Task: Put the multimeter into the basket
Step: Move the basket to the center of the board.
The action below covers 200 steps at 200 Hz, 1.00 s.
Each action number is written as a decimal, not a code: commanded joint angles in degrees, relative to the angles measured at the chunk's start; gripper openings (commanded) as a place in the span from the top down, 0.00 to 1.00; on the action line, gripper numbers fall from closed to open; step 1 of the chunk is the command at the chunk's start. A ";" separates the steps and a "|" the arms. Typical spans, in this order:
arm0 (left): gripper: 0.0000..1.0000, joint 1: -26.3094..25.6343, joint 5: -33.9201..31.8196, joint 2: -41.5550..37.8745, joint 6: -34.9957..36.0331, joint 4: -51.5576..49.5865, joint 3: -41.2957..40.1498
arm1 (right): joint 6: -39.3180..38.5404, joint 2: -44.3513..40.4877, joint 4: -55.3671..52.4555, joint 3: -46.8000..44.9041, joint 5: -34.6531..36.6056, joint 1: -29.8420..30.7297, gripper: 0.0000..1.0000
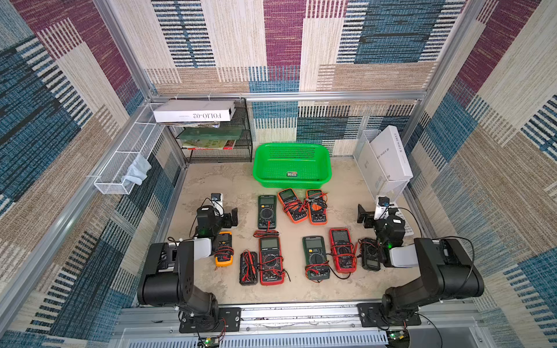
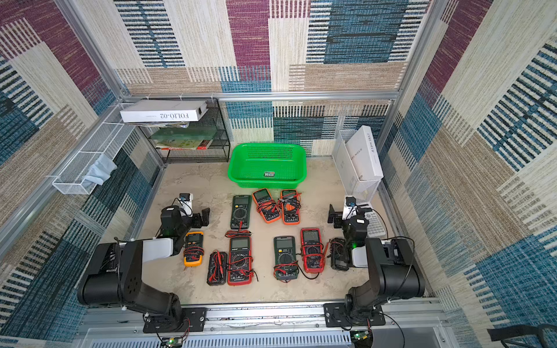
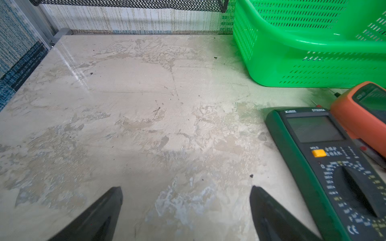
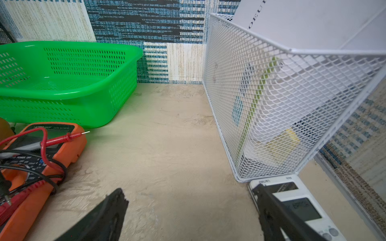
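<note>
The mottled beige tabletop [image 1: 211, 186] sat between walls of patchwork carpet. The green basket [image 1: 271, 177] stood at its back centre and every multimeter lay flat on the table outside it: a dark green multimeter [image 1: 267, 211] and two orange multimeters [image 1: 291, 205] just in front of the basket, and six more in a rough row nearer the arms' bases. The left gripper [image 3: 186, 191] hovered over bare table beside the dark green multimeter, its fingers spread wide and holding nothing, while the right gripper [image 4: 189, 191] hung likewise apart and unladen between the orange multimeters and a white mesh holder [image 4: 271, 104], near a white calculator [image 4: 300, 206].
</note>
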 commanded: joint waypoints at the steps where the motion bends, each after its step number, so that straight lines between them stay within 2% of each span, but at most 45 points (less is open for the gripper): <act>1: 0.00 -0.01 0.39 -0.20 0.02 0.43 0.22 | -0.28 -0.19 0.93 -0.10 0.09 0.13 0.00; 177: 0.00 -0.01 0.39 -0.23 -0.07 0.36 0.29 | 0.31 -0.28 1.09 -0.08 -1.58 -0.99 0.00; 190: 0.01 0.02 0.39 -0.49 -0.05 0.65 -0.04 | 0.61 -1.29 -2.18 1.18 -0.94 -0.99 0.00; 200: 0.00 0.00 0.39 -0.55 0.03 0.78 -0.13 | 1.23 -2.52 -9.09 4.22 -0.19 -1.05 0.00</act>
